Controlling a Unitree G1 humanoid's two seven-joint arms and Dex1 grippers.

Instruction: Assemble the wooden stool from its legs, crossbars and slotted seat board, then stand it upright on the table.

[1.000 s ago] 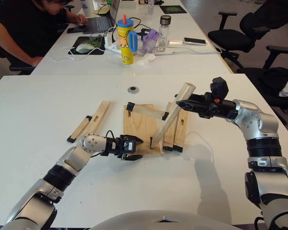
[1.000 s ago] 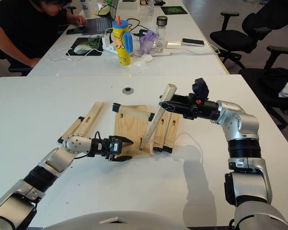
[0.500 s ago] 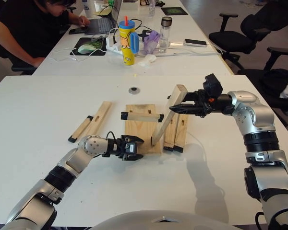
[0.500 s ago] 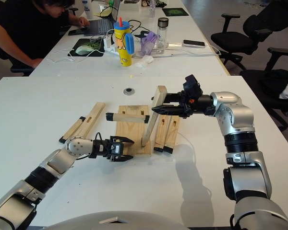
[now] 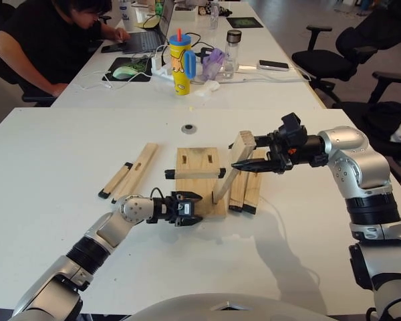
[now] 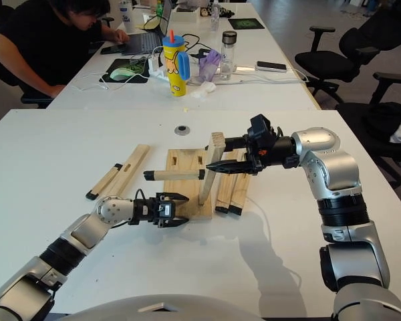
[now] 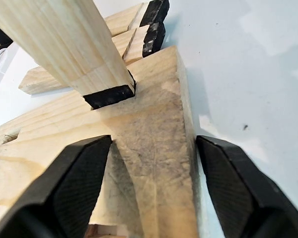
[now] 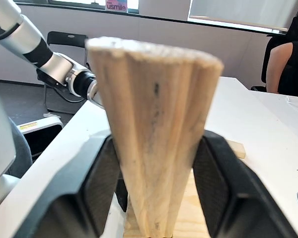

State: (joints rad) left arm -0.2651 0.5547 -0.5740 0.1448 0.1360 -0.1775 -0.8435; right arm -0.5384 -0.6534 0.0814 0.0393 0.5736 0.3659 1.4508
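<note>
- The right gripper point(image 5: 244, 154) was clamped on the upper end of a stool leg point(image 5: 228, 175), with one finger on each side of the wood. The right wrist view showed the same grip on the leg point(image 8: 156, 134).
- The leg was tilted, its top leaning towards the right arm. Its black-tipped foot point(image 7: 109, 94) met the top face of the seat board point(image 5: 200, 190). Whether the foot sat in a slot could not be told.
- A crossbar point(image 5: 194, 173) stuck out level from the held leg towards the robot's left, raised over the board.
- The seat board lay flat on the white table point(image 5: 67, 154), between the two arms.
- The left gripper point(image 5: 197, 208) was low at the board's near edge. Its fingers point(image 7: 74, 188) were spread apart astride the near corner and were not closed on anything.
- Two more legs point(image 5: 247, 190) lay side by side just beside the board's right edge, with their black tips towards the robot.
- On the board's left, apart from it, lay a longer slotted wooden piece point(image 5: 139, 168) and a shorter black-ended piece point(image 5: 115, 180) next to each other.
- A round grommet point(image 5: 186, 127) sat in the table beyond the board.
- A yellow cup point(image 5: 180, 63) stood on the far table.
</note>
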